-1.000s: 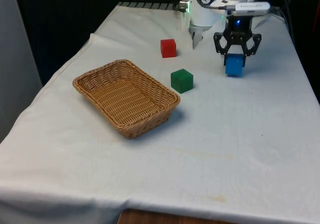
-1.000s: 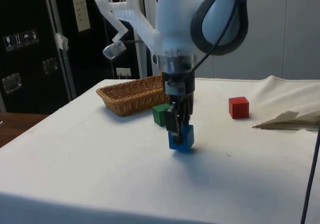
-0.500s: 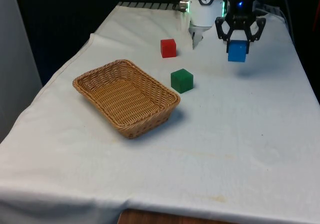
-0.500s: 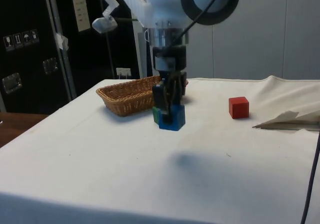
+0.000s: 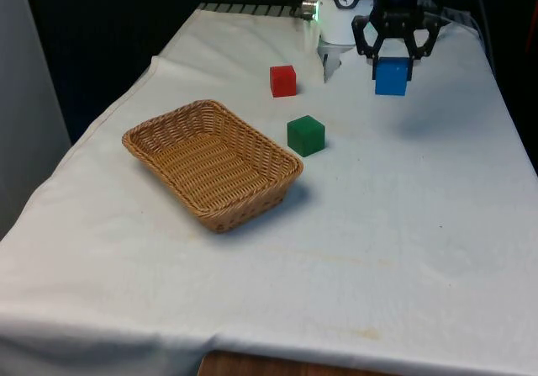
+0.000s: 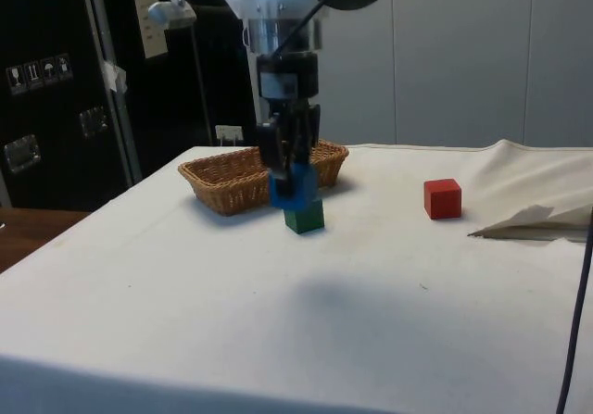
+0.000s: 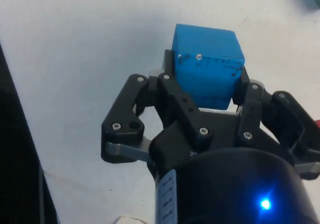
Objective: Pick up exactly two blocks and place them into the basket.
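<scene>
1. The gripper [image 5: 392, 60] hangs above the table [image 5: 403, 225], its fingers clamped on the blue block [image 5: 391, 78].
2. The blue block [image 7: 207, 71] sits between the fingers, clear of the cloth.
3. The green block [image 5: 305, 135] lies below the gripper, toward the front view's left.
4. The basket [image 5: 212, 163] stands beyond the green block, farther from the gripper.
5. The red block [image 5: 283, 81] rests left of the gripper in the front view.
</scene>
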Robot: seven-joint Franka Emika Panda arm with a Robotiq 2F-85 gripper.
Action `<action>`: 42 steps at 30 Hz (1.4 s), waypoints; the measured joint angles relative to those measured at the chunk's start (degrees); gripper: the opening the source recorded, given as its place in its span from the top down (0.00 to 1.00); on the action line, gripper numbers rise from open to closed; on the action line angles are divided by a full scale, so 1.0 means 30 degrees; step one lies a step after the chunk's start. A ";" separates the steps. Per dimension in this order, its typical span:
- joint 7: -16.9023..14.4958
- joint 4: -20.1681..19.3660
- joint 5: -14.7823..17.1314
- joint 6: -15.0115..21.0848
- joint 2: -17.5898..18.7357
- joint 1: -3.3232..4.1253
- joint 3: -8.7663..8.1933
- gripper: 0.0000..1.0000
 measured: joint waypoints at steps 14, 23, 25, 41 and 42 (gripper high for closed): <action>-0.1967 0.1471 0.0000 -0.1318 -0.0019 -0.0095 -0.0840 0.98; -0.3056 0.2082 0.0000 -0.1719 0.0191 -0.0115 -0.1203 0.98; -0.3304 0.2387 0.0000 -0.1814 0.0439 -0.0115 -0.1318 0.98; -0.4966 0.5348 0.0057 -0.2273 0.3571 -0.0248 -0.2502 0.98; -0.5080 0.5539 0.0057 -0.2292 0.3762 -0.0248 -0.2578 0.98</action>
